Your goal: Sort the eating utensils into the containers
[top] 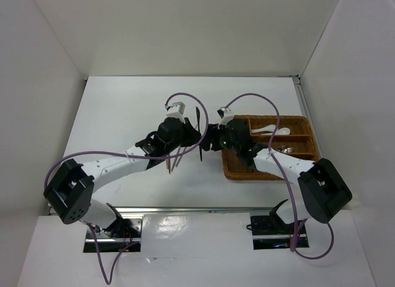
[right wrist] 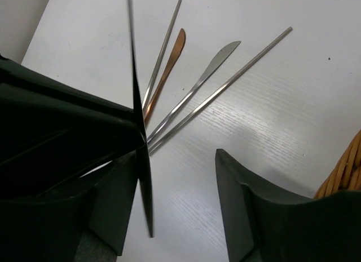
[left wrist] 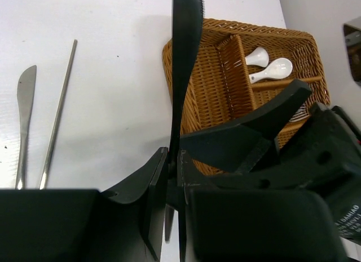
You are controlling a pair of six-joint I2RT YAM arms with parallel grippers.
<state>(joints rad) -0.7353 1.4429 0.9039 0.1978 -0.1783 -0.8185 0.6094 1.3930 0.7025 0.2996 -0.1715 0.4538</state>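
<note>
White tabletop [top: 142, 108] carries everything, walled on three sides by pale panels. Over it the left arm [top: 111, 166] and the right arm [top: 278, 166] reach toward each other and meet near the middle, just left of the brown wicker tray [left wrist: 211, 93]. The tray lies on the right half of the tabletop. Its long section sits on the side nearest the arms' meeting point, and shorter sections lie beyond a woven divider.

The left gripper [left wrist: 174, 160] is clamped near the middle of a black knife [left wrist: 186, 48], which stands nearly upright with its serrated blade pointing away from the wrist. The right gripper [right wrist: 177, 160] has its jaws well apart. The knife's thin edge lies against its left finger [right wrist: 118, 200], while the other finger stands clear of it.

Two white spoons [left wrist: 273, 67] lie side by side in one short section of the tray. A few silver pieces [top: 288, 151] sit in the next section, too small to name with certainty.

Four loose utensils fan out on the tabletop beneath the grippers, their near ends converging. They are a metal chopstick [right wrist: 164, 50], a copper-brown piece [right wrist: 169, 65] touching it, a metal knife [right wrist: 206, 76] and a second metal chopstick [right wrist: 237, 67].
</note>
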